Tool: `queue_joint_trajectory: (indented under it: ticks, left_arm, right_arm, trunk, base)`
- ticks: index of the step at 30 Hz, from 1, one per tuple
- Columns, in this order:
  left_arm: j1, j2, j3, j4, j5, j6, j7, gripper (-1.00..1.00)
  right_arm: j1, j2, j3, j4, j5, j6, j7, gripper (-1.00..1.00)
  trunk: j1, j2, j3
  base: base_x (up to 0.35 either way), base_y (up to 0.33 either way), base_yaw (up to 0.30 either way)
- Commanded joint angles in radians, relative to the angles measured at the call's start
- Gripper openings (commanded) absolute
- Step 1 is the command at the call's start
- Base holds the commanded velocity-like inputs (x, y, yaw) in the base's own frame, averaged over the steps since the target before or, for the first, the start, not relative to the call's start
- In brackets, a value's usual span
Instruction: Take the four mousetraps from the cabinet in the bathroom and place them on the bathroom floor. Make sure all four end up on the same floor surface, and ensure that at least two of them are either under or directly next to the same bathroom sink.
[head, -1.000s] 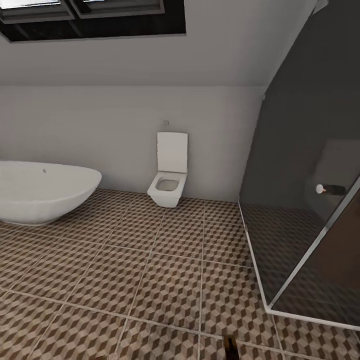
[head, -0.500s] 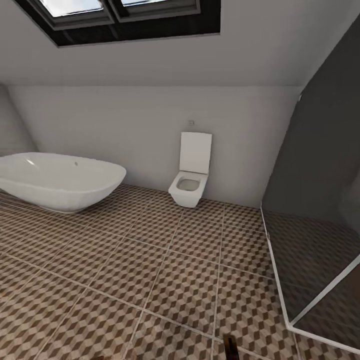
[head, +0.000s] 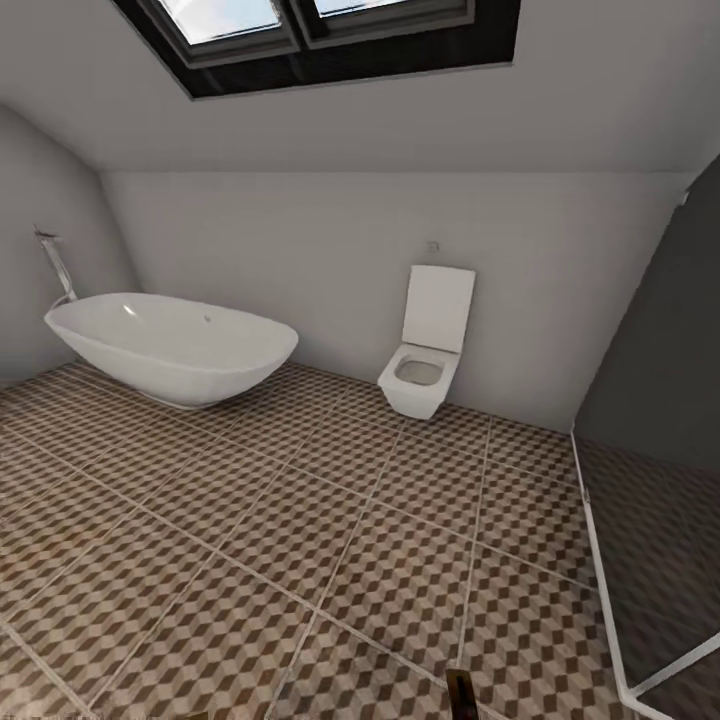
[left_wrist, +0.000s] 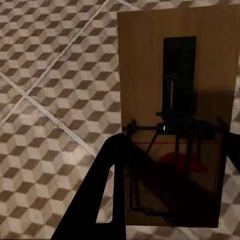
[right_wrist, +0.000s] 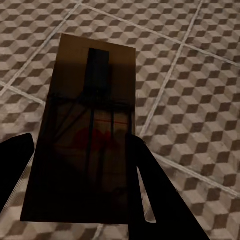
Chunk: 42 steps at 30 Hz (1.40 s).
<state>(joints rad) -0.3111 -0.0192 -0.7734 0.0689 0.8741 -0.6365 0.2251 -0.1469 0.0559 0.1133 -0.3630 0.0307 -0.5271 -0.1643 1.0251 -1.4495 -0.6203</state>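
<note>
In the left wrist view, a brown wooden mousetrap (left_wrist: 175, 75) with dark wire and a red bit sits between the dark fingers (left_wrist: 102, 192) of my left gripper (left_wrist: 175, 145), which is shut on it above the cube-patterned bathroom floor (left_wrist: 45, 100). My right gripper (right_wrist: 80, 145) is likewise shut on a second mousetrap (right_wrist: 92, 95), with a finger (right_wrist: 150, 200) on either side, over the same tiles (right_wrist: 200, 100). The head view takes in the bathroom floor (head: 300, 540). The cabinet and the sink are out of view.
An oval white bathtub (head: 170, 345) with a chrome floor tap (head: 55, 265) stands at the far left. A white toilet (head: 428, 345) hangs on the back wall. The dark glass shower wall (head: 660, 420) closes the right side. A skylight (head: 320, 30) is overhead. A small dark tip (head: 460, 692) pokes in at the bottom edge.
The camera has turned left: tub and toilet slid right in the picture, the tub's tap came into sight, and the shower glass moved to the right edge.
</note>
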Motion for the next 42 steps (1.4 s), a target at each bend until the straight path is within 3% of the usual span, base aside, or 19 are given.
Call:
queue_joint_trajectory:
  ticks: [1,32,42]
  left_arm:
    - [-0.001,-0.001,-0.006,0.003,-0.007,-0.002,0.013,-1.00]
    - [-0.002,-0.002,-0.006,0.003,-0.007,-0.002,0.013,-1.00]
    - [-0.002,-0.001,-0.006,0.002,-0.007,-0.002,0.013,-1.00]
  right_arm:
    - [0.000,-0.001,0.006,0.000,0.003,-0.001,-0.009,-1.00]
    - [-0.001,-0.001,0.006,0.000,0.003,-0.002,-0.009,-1.00]
    - [-0.001,-0.001,0.006,0.000,0.003,-0.002,-0.009,-1.00]
  trunk:
    - [0.000,0.000,-0.001]
    - [0.000,0.000,-0.001]
    - [0.000,0.000,-0.001]
  base:
    - [0.000,0.000,0.291]
    - [0.001,-0.004,0.291]
    - [0.182,-0.139,0.291]
